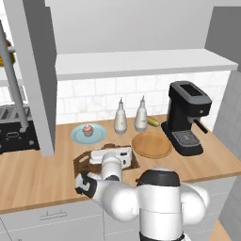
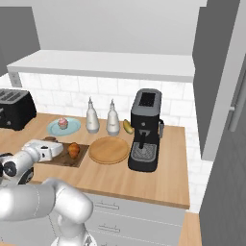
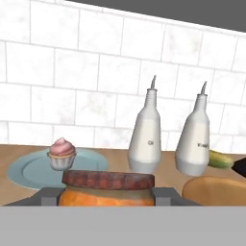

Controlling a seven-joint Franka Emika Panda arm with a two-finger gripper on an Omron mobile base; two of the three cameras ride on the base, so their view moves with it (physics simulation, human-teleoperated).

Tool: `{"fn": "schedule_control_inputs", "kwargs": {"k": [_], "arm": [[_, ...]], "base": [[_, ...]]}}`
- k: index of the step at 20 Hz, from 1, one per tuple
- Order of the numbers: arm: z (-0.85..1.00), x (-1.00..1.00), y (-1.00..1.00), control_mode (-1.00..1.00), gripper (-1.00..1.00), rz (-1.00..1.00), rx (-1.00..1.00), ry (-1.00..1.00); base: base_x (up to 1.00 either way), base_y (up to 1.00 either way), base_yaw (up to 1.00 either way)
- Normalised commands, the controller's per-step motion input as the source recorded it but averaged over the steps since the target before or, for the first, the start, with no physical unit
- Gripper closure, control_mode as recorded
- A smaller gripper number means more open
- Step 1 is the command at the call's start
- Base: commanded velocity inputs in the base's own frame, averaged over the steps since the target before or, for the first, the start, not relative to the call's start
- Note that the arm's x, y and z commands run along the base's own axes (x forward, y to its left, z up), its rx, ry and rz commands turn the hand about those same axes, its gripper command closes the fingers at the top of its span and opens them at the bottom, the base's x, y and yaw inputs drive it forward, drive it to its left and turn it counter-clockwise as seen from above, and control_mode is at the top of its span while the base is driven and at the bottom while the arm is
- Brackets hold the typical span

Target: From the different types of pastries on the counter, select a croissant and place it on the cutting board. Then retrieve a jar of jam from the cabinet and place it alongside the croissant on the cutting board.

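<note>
Left base view: my arm folds low over the cutting board (image 1: 84, 162), the gripper (image 1: 123, 155) level above it; I judge I'm bringing the jar down here because the board is its destination.
Right base view: the croissant (image 2: 73, 149) already lies on the cutting board (image 2: 79, 158), just beside the gripper (image 2: 58, 148), so that half of the task looks done. The round wooden plate (image 2: 108, 150) sits clear to the right.
Hand view: the jar of jam (image 3: 107, 188) sits between my fingertips (image 3: 165, 194), which are closed against its sides. Beyond it are the cupcake (image 3: 62, 153) on a blue plate (image 3: 29, 168) and two white bottles (image 3: 146, 137).
Caution: release near the croissant, not on it.
</note>
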Motion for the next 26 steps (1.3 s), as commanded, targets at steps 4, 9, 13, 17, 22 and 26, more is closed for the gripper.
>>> {"fn": "schedule_control_inputs", "kwargs": {"k": [4, 9, 13, 17, 22, 26], "arm": [[-0.28, 0.00, 0.00, -1.00, 1.00, 0.00, 0.01, -0.09], [-0.07, 0.00, 0.02, -1.00, 1.00, 0.00, 0.01, 0.00], [0.00, 0.13, 0.06, -1.00, 1.00, 0.00, 0.00, 0.00], [-0.06, 0.08, 0.12, -1.00, 1.00, 0.00, 0.00, 0.00], [-0.44, 0.00, 0.14, -1.00, -1.00, 0.00, 0.01, 0.00], [-0.13, 0.00, 0.13, -1.00, -1.00, 0.00, 0.05, 0.00]], "base": [[0.00, 0.00, 0.00], [0.00, 0.00, 0.00], [0.00, 0.00, 0.00], [0.00, 0.00, 0.00], [0.00, 0.00, 0.00], [0.00, 0.00, 0.00]]}}
